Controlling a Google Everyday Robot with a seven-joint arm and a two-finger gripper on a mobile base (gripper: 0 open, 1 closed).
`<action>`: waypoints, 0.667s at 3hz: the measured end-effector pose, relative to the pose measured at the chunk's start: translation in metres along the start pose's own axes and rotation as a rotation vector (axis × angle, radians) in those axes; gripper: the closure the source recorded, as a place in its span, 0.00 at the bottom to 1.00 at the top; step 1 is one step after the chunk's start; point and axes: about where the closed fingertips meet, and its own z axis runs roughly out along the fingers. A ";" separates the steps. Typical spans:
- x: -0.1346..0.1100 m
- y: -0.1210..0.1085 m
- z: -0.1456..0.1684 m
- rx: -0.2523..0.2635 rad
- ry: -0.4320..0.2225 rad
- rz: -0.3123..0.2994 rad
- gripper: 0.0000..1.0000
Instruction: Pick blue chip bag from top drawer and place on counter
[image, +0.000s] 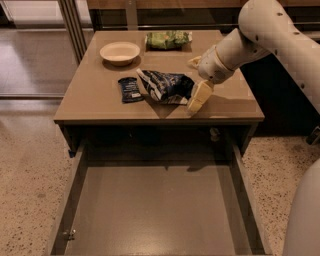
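The blue chip bag (166, 86) lies crinkled on the counter (95, 102), right of its middle. My gripper (194, 84) is at the bag's right end, just above the counter. It is open: one cream finger (199, 97) hangs by the bag's near right corner, and the other shows behind the bag's far right corner. The bag rests on the counter and is not gripped. The top drawer (150, 210) is pulled out below the counter's front edge, and nothing shows in it.
A small dark-blue snack bar wrapper (130, 90) lies just left of the bag. A cream bowl (120, 52) sits at the back left and a green chip bag (168, 40) at the back middle. My white arm (270, 35) reaches in from the right.
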 end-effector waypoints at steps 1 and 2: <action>0.001 -0.008 -0.009 0.016 -0.025 0.014 0.00; 0.000 -0.008 -0.010 0.017 -0.027 0.015 0.00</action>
